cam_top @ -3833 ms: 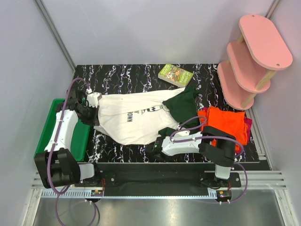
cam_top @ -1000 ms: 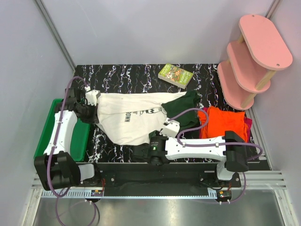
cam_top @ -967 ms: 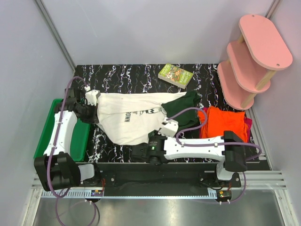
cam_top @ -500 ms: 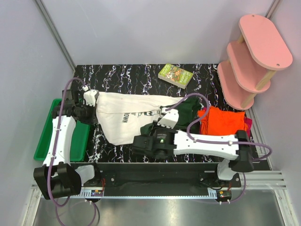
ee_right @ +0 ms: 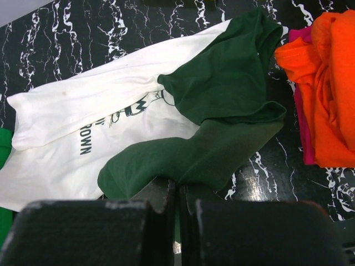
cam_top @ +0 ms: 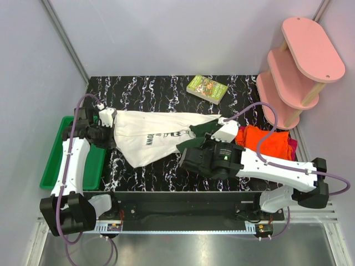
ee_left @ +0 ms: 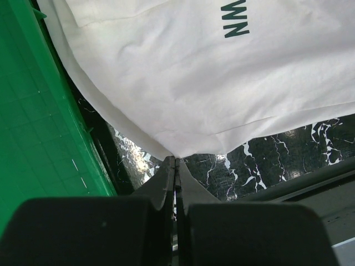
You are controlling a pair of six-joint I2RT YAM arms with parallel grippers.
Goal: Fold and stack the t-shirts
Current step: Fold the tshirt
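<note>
Your cream shirt [cam_top: 152,138] lies stretched left to right across the table [cam_top: 166,88], black print showing, with the green sleeves [ee_right: 222,83] bunched at its right end. The orange shirt [cam_top: 265,141] is heaped just right of it. The cloth is probably soft and limp, so hold hem corners and sleeve edges. The left gripper [ee_left: 175,165] pinches a hem corner, the right gripper [ee_right: 177,187] a sleeve.

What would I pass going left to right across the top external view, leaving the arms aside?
Green plastic tray, cream-white t-shirt with dark green sleeves, orange cloth t-shirt, pink wooden tiered shelf.
</note>
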